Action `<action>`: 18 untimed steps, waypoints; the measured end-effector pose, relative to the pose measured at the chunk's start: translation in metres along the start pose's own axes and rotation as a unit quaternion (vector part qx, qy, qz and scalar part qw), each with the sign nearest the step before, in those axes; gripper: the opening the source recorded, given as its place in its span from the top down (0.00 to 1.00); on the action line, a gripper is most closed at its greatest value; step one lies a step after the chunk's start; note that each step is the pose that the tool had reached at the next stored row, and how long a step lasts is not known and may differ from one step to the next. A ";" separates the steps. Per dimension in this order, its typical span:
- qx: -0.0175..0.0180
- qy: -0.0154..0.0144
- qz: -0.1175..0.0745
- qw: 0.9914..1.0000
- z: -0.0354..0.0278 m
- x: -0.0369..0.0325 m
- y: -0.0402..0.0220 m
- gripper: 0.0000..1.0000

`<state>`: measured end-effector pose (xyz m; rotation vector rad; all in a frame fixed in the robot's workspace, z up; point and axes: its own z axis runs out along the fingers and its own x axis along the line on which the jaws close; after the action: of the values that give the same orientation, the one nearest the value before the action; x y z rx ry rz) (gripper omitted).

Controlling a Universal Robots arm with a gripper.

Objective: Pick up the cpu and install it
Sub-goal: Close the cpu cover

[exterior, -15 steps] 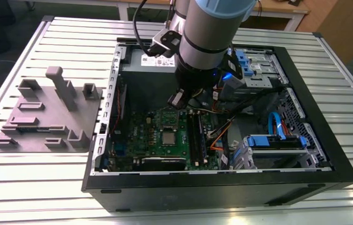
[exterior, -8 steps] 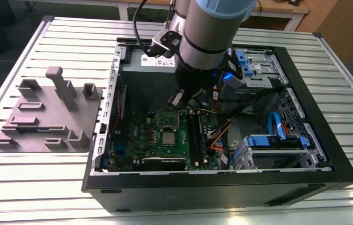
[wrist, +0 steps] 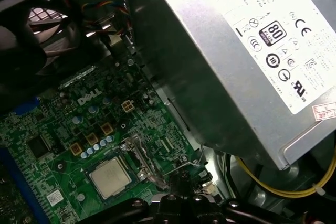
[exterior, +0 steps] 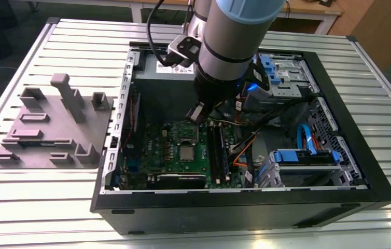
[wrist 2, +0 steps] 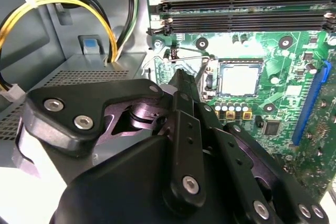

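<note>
As it lies, cpu (wrist 2: 240,78): flat in socket (wrist 2: 212,80), just beyond claw (wrist 2: 181,74).
Claw: closed together, empty.
Handling: likely light, stiff, fragile; grip opposite edges.

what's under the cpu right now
The cpu lies flat in its socket on the green board, with its metal top uncovered. The socket's frame shows around it. The contacts beneath cannot be seen, because the chip itself covers them.

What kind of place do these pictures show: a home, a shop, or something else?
Probably a robotics lab or test bench: a grey robot arm reaches into an open black computer case on a slatted metal table, beside a grey moulded fixture plate.
</note>
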<state>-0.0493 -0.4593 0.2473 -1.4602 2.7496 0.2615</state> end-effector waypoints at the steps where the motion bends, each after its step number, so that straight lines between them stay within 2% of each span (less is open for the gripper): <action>1: 0.000 0.000 -0.001 1.000 -0.0001 0.0006 -0.0003 0.90; 18: 0.000 0.000 -0.003 1.000 -0.0009 0.0074 -0.0046 0.90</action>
<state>-0.0496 -0.4681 0.2469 -1.4691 2.7455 0.2616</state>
